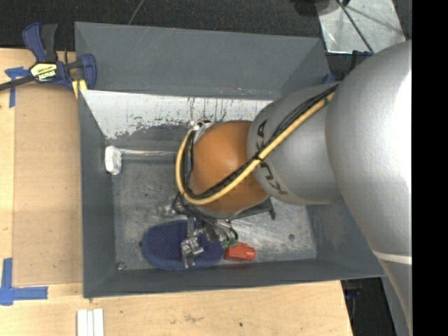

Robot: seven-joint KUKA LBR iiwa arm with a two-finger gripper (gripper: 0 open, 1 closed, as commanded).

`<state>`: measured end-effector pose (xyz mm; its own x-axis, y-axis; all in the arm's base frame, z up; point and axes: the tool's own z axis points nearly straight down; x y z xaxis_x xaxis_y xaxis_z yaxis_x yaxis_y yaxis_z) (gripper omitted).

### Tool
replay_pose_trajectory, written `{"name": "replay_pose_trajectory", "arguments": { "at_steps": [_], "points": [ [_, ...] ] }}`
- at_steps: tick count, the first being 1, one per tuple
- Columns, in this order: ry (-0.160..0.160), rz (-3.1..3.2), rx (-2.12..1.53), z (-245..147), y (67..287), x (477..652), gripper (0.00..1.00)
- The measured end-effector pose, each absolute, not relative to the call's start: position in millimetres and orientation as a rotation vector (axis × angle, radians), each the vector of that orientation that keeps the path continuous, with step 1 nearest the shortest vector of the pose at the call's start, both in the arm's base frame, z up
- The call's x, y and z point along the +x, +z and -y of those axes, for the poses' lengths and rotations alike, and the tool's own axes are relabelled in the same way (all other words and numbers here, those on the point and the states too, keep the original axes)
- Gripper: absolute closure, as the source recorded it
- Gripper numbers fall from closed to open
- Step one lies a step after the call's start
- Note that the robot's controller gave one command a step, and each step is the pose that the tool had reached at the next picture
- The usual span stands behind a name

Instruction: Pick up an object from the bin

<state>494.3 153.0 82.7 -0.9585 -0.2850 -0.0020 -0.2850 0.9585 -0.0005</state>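
My gripper hangs low at the front of the bin, right over a dark blue oval pad-like thing that lies near the front wall. Its metal fingertips rest on or just above the right part of that blue thing. A small red-orange piece with a green bit beside it lies just right of the gripper. I cannot tell how the fingers stand. A clear tube with a white cap lies at the back left of the bin floor.
The arm with its orange cover and yellow cable reaches in from the right and hides the middle of the bin. The bin's front wall runs close in front of the blue thing.
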Motion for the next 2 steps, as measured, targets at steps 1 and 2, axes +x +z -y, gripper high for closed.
{"name": "replay_pose_trajectory", "arguments": {
  "at_steps": [1,2],
  "points": [
    [-0.001,-3.109,-0.451,-152.5,83.7,494.0,1.00],
    [0.002,-3.043,-0.734,-163.1,215.7,496.8,1.00]
  ]
}}
